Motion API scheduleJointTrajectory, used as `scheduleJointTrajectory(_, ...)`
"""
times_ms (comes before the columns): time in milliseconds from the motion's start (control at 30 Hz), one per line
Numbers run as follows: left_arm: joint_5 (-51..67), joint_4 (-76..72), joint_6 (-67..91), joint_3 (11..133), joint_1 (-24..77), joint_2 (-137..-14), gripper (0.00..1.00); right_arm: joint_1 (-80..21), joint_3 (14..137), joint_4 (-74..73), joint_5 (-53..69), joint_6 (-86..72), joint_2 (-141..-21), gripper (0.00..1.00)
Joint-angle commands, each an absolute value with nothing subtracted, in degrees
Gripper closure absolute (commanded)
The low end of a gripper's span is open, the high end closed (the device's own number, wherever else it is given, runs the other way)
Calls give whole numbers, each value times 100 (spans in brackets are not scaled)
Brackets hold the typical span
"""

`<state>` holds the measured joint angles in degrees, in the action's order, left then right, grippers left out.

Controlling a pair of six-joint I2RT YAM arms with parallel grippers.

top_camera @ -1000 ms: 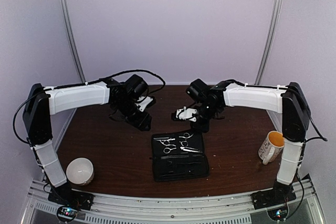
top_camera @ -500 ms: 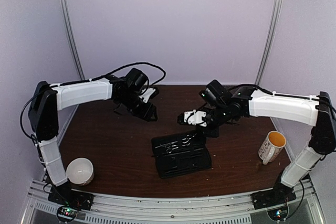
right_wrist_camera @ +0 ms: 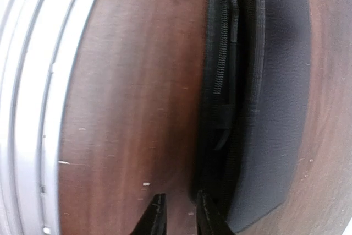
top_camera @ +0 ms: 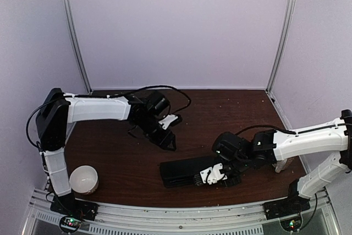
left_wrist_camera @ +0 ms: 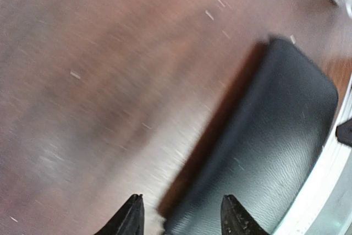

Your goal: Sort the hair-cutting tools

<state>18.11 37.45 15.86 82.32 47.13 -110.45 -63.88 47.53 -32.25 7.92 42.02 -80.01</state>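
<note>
Zipper teeth (right_wrist_camera: 220,75) along the edge of the black case (right_wrist_camera: 275,81) show only in the right wrist view. There the case lies folded shut on the brown counter (right_wrist_camera: 137,81), its zipped edge towards the pale metal rail (right_wrist_camera: 33,108) at the near side. In that view the right jaws stand slightly parted, with bare wood showing in the narrow gap, and they grip nothing. One of the fingertips (right_wrist_camera: 204,218) sits at the case's corner, though whether it touches cannot be told.

The left wrist view is blurred. It gives the smooth top of the case (left_wrist_camera: 275,136) and its shadow on the counter (left_wrist_camera: 110,81). The left jaws stand well open and empty, the fingertips (left_wrist_camera: 133,221) framing the case's edge from above. A pale shape cut off at that view's top right corner cannot be made out.

Only the overhead view places both arms. The left arm (top_camera: 99,108) reaches in from the left and points down just far of the case (top_camera: 179,170). The right arm (top_camera: 308,141) comes in low from the right, its wrist covering the case's right end. In this view the jaws of both are too small and dark to read. A white bowl (top_camera: 83,179) sits at the near left, well apart from the case.

Of the scissors and clips nothing appears in any view, so where they lie cannot be told.
</note>
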Motion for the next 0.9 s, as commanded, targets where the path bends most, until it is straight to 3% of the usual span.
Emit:
scheduleJointTrajectory(0,1382,3640,1832,7734,4930,-10461,49,-6649,4593,-3619,818,4025,-7542,78)
scheduleJointTrajectory(233,1251,2560,2253,6331,4935,-9466,46,-6642,4854,-3934,827,3997,-7144,69)
scheduleJointTrajectory(367,1714,2373,2263,6467,5015,-9544,48,-6602,5076,-3557,587,4019,-7422,66)
scheduleJointTrajectory(433,1980,2311,2161,6683,5180,-9718,58,-6585,5330,-3512,667,4038,-7702,66)
scheduleJointTrajectory(467,2248,2241,2086,6771,5307,-9843,76,-6589,5488,-3570,718,4008,-7825,67)
scheduleJointTrajectory(500,2507,2169,2065,6850,5388,-9989,84,-6578,5627,-3690,843,3990,-7880,68)
scheduleJointTrajectory(567,2748,2038,2144,7014,5538,-10287,92,-6577,5790,-3966,1107,3989,-7746,71)
scheduleJointTrajectory(667,2910,2010,2153,7262,5715,-10715,98,-6566,5680,-4143,1115,3998,-7107,72)
scheduleJointTrajectory(867,2701,2097,2249,7381,5757,-11532,99,-6294,5802,-4831,800,4403,-6483,75)
